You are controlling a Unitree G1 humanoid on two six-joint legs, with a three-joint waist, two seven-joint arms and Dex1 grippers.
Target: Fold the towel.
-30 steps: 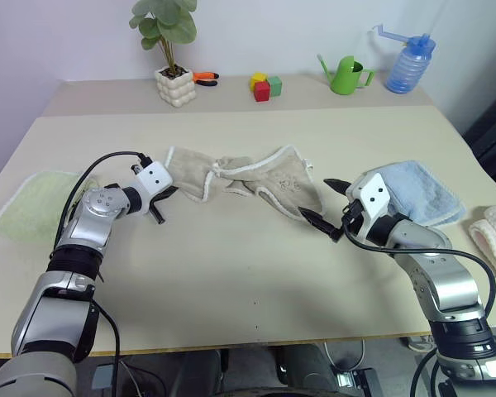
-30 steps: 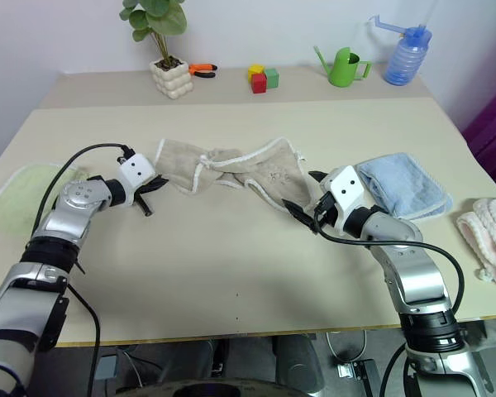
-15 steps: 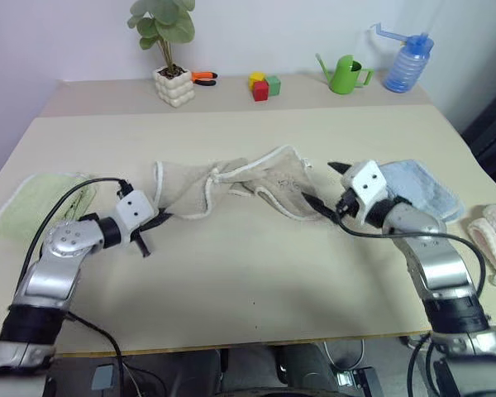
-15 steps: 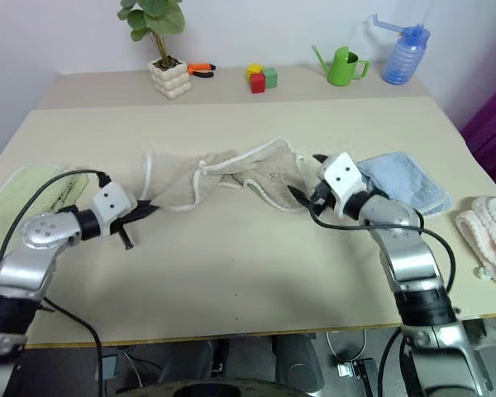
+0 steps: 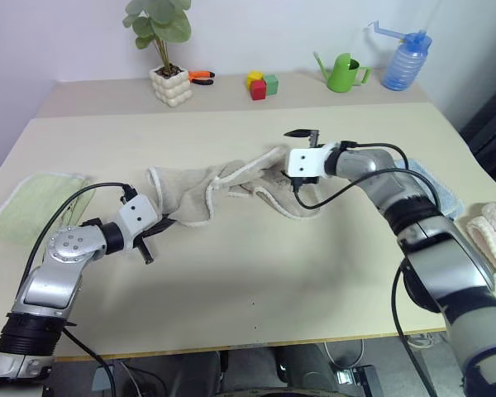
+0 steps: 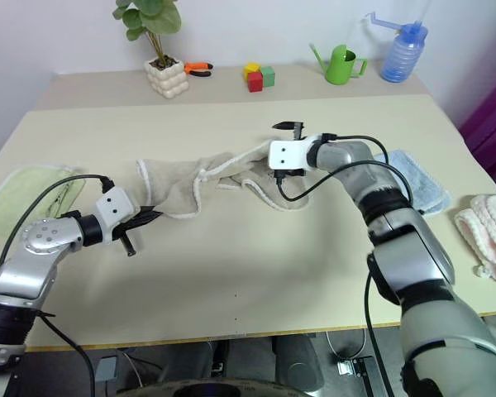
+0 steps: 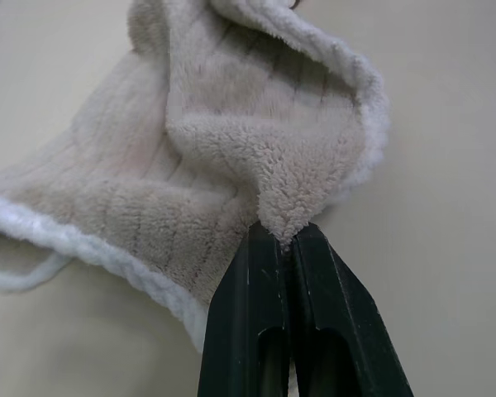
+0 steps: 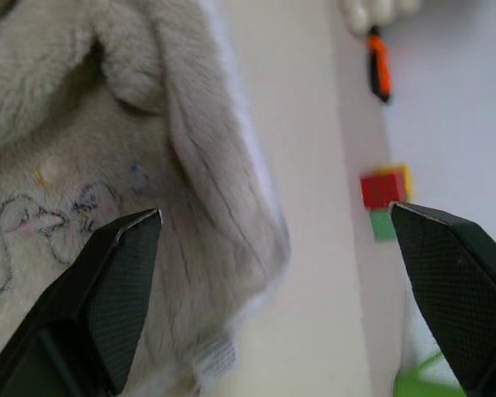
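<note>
Bunching towel [image 5: 223, 184], folds hiding its far edge

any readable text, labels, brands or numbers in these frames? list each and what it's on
No readable text in any view.
Towel: thin stitched embroidery in dark thread with small coloured bits; it reads as a drawing or scribble, and no letters can be made out.
Towel's small white tag: too blurred to read.
Blue spray bottle, green watering can, toy blocks: no label or print visible.
</note>
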